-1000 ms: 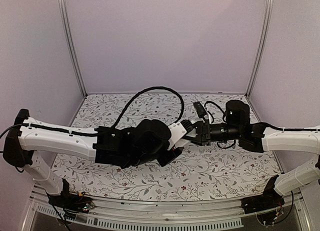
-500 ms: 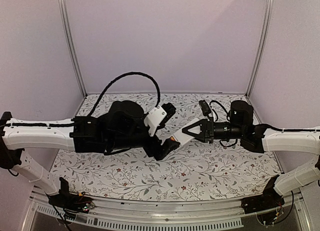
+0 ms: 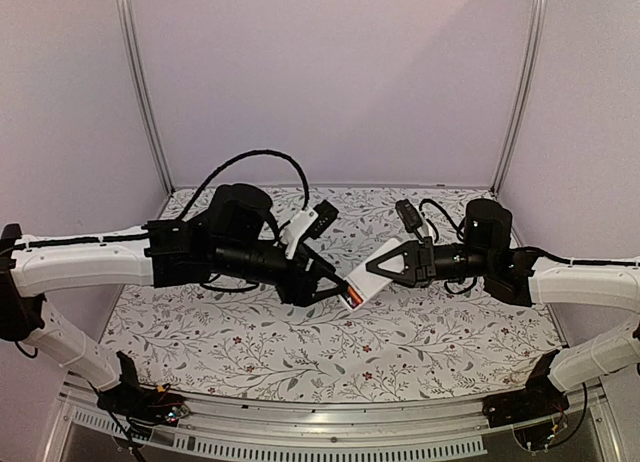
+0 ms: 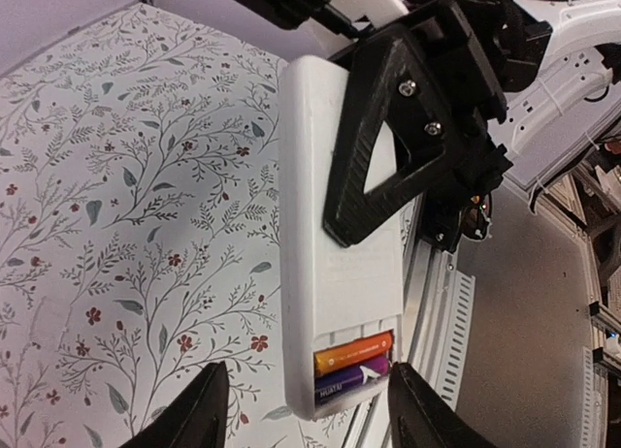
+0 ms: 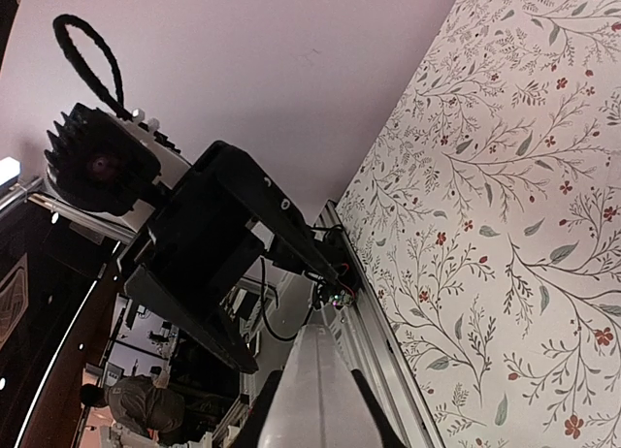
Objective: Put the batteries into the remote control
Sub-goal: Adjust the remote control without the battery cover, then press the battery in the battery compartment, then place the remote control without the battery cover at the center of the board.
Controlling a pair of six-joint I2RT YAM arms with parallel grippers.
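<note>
Above the table (image 3: 250, 352): we see the remote control (image 4: 330, 293) held in the air between the two arms, its white back facing the left wrist camera.
Right gripper (image 3: 378, 268): clamped on the remote control, with one black triangular finger lying across the white back.
Battery bay: open at the remote control's free end, which points toward the left arm.
Orange battery (image 4: 353, 352): lies crosswise in the bay, on the side nearer the remote control's middle.
Dark battery (image 4: 349, 378): lies just beside the orange one, at the very end of the bay.
Left gripper (image 3: 328, 285): fingers apart, one on each side of the battery end. We cannot tell whether they touch it.
</note>
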